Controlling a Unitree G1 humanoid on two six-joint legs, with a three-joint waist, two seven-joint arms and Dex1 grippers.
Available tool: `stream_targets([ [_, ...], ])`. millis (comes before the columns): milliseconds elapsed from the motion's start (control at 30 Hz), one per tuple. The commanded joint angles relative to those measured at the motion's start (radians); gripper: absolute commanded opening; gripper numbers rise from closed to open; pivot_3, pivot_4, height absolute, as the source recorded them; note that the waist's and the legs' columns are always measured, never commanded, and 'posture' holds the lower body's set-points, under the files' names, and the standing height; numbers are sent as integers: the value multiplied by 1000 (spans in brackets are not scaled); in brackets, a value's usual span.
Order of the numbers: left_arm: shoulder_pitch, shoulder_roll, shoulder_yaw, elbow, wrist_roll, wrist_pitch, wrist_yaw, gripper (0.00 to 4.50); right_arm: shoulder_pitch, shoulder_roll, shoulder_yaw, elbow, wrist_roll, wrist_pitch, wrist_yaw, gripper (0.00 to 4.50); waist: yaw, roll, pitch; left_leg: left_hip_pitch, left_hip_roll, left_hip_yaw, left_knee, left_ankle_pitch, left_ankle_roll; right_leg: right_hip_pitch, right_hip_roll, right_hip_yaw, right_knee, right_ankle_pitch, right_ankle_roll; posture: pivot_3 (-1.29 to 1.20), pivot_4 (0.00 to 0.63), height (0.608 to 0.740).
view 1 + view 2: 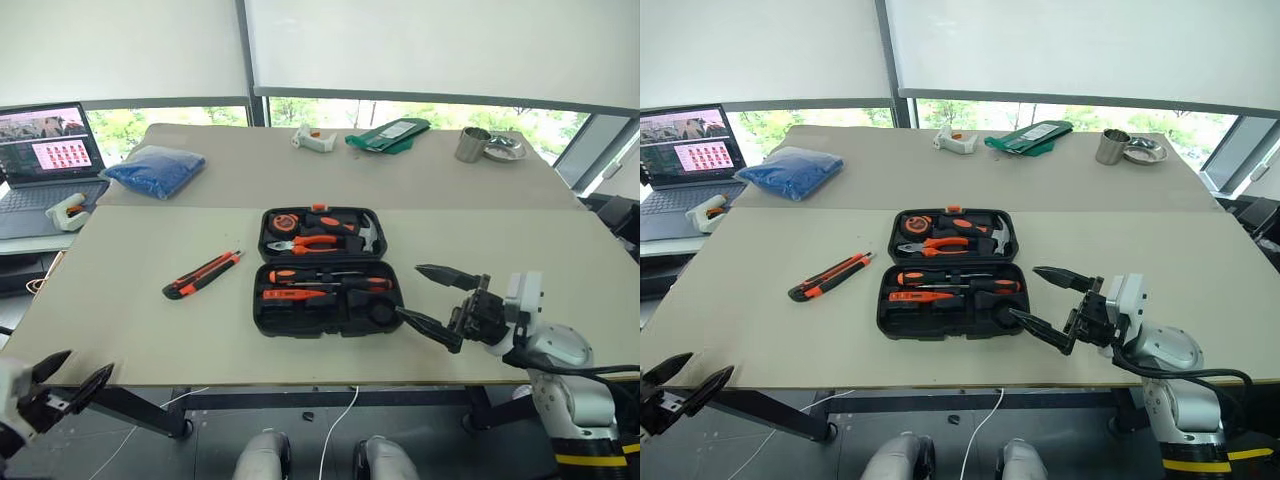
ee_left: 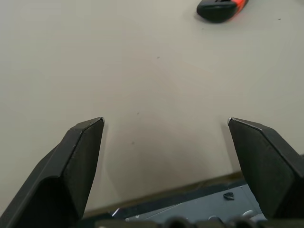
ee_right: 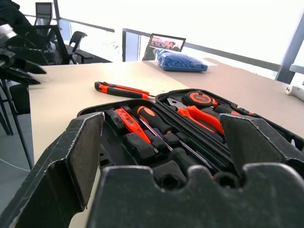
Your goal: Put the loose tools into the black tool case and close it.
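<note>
The black tool case (image 1: 268, 318) lies open in the middle of the table. Its lid half holds a tape measure, pliers and a hammer. Two orange-and-black screwdrivers (image 1: 322, 275) and an orange tester (image 1: 293, 294) rest in the near half. The orange-black utility knife (image 1: 202, 275) lies loose on the table left of the case. My right gripper (image 1: 408, 290) hovers open at the case's right edge, pointing across it. My left gripper (image 1: 87, 361) is open and empty, low off the table's near left edge. In the left wrist view the knife's end (image 2: 221, 8) lies far beyond its fingers.
A laptop (image 1: 45, 160) and a white object (image 1: 68, 212) sit at the far left. On the far table are a blue bag (image 1: 155, 168), a white dispenser (image 1: 315, 138), a green pouch (image 1: 390, 135), a metal cup (image 1: 472, 145) and a dish (image 1: 505, 150).
</note>
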Motion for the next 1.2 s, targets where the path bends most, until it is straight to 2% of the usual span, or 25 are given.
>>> stream_targets([
  [33, -81, 51, -32, -39, -22, 55, 14, 4464, -23, 1, -4, -70, 15, 16, -43, 4500, 3, 0, 0, 0, 0, 0, 0, 0, 0, 0, 0, 0, 0, 0, 0, 0, 150, 740],
  [133, -199, 95, -89, -42, -19, 122, 32, 4464, -43, -3, -5, -95, 15, 47, -90, 4500, 10, 0, 0, 0, 0, 0, -1, 0, 0, 0, 0, 0, 0, 0, -1, 0, 150, 740],
  [200, -297, 127, -155, -78, -38, 232, 50, 4464, -44, -13, -2, -116, 16, 77, -111, 4500, 11, -1, 0, 0, 0, 1, -1, 0, 0, -1, 0, 0, -1, 1, -1, 0, 150, 740],
  [367, -555, 166, -388, -16, 46, 363, 38, 4464, -41, -25, 15, -135, 2, 104, -122, 4500, 13, -1, -1, 0, -2, 2, -1, 0, 0, 2, 1, 1, 0, 1, 0, 0, 150, 740],
  [433, -661, 164, -474, 70, 100, 354, 16, 4464, -45, -29, 18, -135, 2, 110, -125, 4500, 12, -1, -1, -1, -3, 3, -1, 1, 1, 3, 3, 1, 0, 4, 5, 0, 150, 740],
  [567, -893, 127, -609, 331, 230, 276, 18, 4464, -49, -48, 7, -149, 13, 125, -127, 4500, 5, -2, -1, -1, -2, 3, -1, 2, 1, 3, 6, 1, 2, 4, 6, 0, 150, 740],
  [767, -1047, 98, -731, 565, 347, 201, -51, 4464, -31, -70, -6, -173, 31, 141, -125, 4500, -4, -2, -1, -1, -2, 3, -1, 5, 6, 3, 7, 2, 3, 4, 6, 0, 150, 740],
  [900, -1062, 84, -723, 607, 349, 183, -80, 3475, -17, -76, -15, -189, 38, 151, -129, 4500, -5, -2, -1, -1, -2, 2, -1, 5, 6, 3, 6, 2, 2, 4, 6, 0, 150, 740],
  [1033, -1045, 70, -669, 606, 307, 90, -118, 1874, 3, -80, -23, -199, 38, 153, -125, 4500, -4, -2, -1, -1, -3, 2, -1, 5, 6, 3, 5, 2, 2, 4, 6, 0, 150, 740],
  [1100, -1044, 61, -629, 593, 269, 28, -154, 1602, 7, -83, -27, -198, 37, 150, -119, 4500, -3, -2, -1, -1, -3, 2, -1, 5, 6, 3, 5, 2, 2, 4, 6, 0, 150, 740],
  [1200, -1034, 62, -617, 512, 237, -79, -252, 1602, 6, -102, -45, -181, 39, 145, -99, 4500, -2, -3, 0, -2, -3, 1, -1, 5, 6, 3, 5, 1, 2, 4, 6, 0, 150, 740],
])
